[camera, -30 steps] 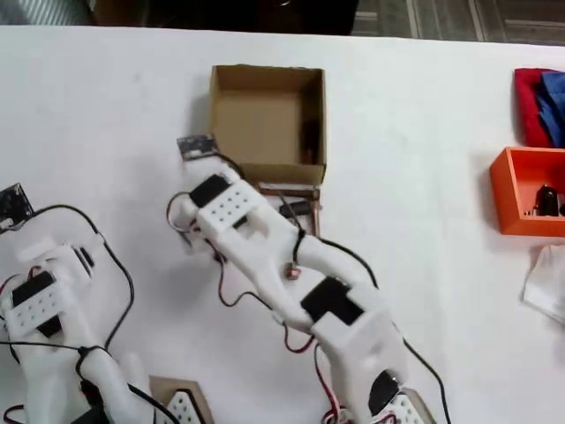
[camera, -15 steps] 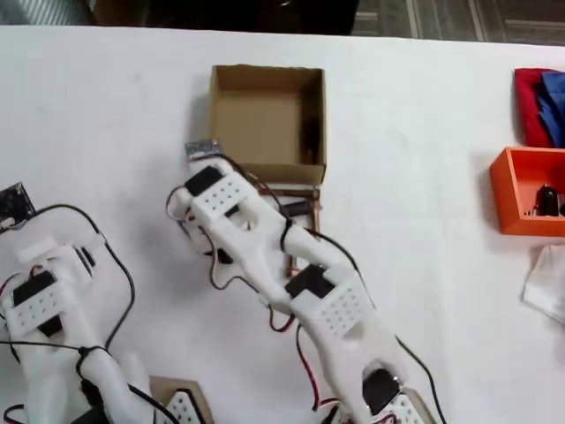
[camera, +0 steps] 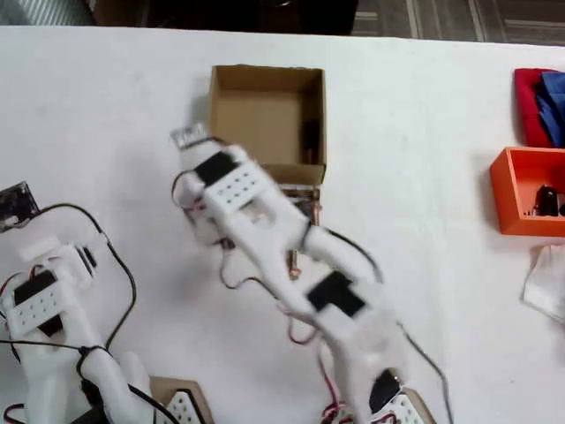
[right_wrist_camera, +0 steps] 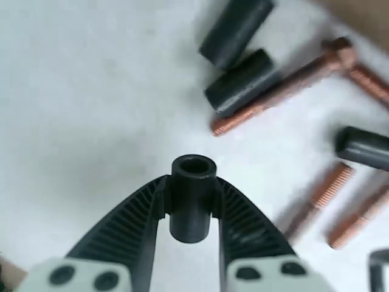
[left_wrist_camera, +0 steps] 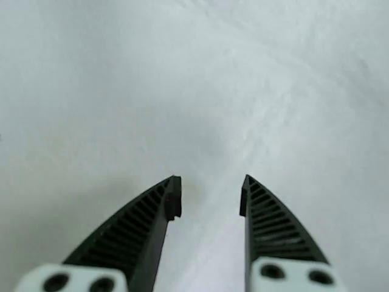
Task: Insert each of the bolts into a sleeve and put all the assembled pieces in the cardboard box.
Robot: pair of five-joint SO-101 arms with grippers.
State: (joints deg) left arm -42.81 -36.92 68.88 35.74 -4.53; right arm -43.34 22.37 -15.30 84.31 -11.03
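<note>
My right gripper [right_wrist_camera: 191, 188] is shut on a black sleeve [right_wrist_camera: 192, 207], held upright with its bore facing the camera. On the white table beneath it lie more black sleeves [right_wrist_camera: 242, 82] and several copper bolts [right_wrist_camera: 285, 85]. In the high view the right arm [camera: 238, 190] stands just in front of the cardboard box [camera: 267, 72], covering its own gripper; bolts [camera: 305, 209] lie beside it. A dark piece [camera: 311, 134] rests inside the box by its right wall. My left gripper [left_wrist_camera: 209, 196] is open over bare table; its arm [camera: 44, 300] is at the near left.
An orange bin [camera: 505, 190] holding a dark object stands at the right edge. A red and blue cloth [camera: 540, 104] lies behind it and a white crumpled sheet [camera: 547, 283] in front. Wires trail from both arms.
The right arm has shifted, its wrist moving a little right and toward the box's near left corner. The left arm has stayed still.
</note>
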